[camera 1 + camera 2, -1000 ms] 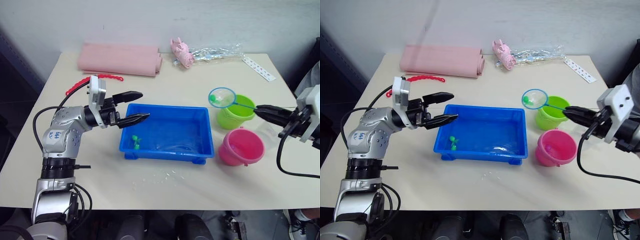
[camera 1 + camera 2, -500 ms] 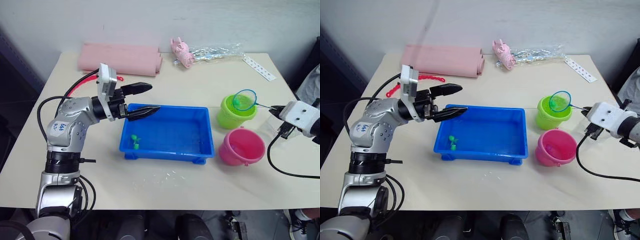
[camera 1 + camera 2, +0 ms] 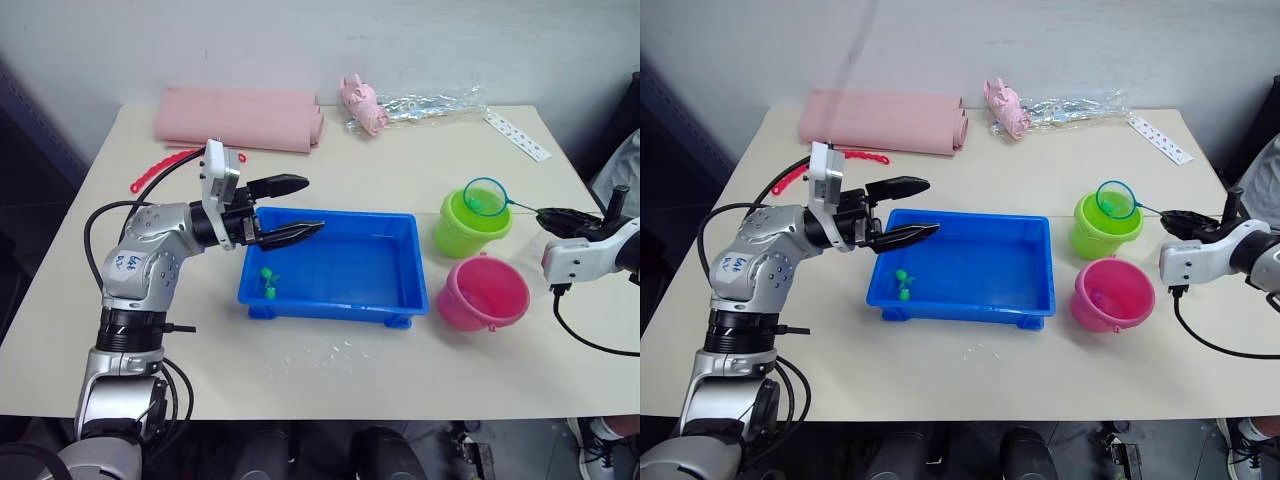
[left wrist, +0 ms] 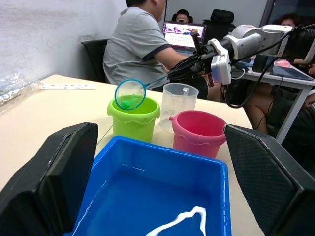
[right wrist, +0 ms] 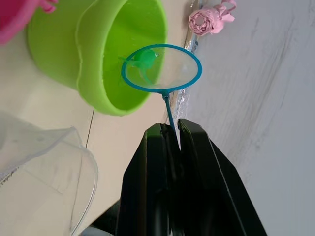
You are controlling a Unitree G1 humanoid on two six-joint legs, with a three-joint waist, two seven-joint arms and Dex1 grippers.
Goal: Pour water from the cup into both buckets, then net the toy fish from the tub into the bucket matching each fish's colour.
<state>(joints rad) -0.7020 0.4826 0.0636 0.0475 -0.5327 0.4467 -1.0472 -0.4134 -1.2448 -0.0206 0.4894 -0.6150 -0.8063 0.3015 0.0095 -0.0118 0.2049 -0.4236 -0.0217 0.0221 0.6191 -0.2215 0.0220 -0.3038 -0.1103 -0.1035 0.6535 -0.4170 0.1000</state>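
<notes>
No writing can be read. Nearest on the desk [image 3: 330, 375] lie the blue tub [image 3: 335, 268], two green fish [image 3: 269, 281] in its left end, and the pink bucket [image 3: 482, 293]. The left tool [image 3: 300, 207] hovers spread over the tub's far left corner. The right tool [image 3: 548, 216] pinches the net [image 3: 487, 197], a green fish [image 5: 145, 58] in its mesh above the green bucket [image 3: 470, 225]. Farther off lie a pink rolled cloth [image 3: 238, 117], a pink toy [image 3: 363, 104] and a clear wrapper [image 3: 430, 103].
</notes>
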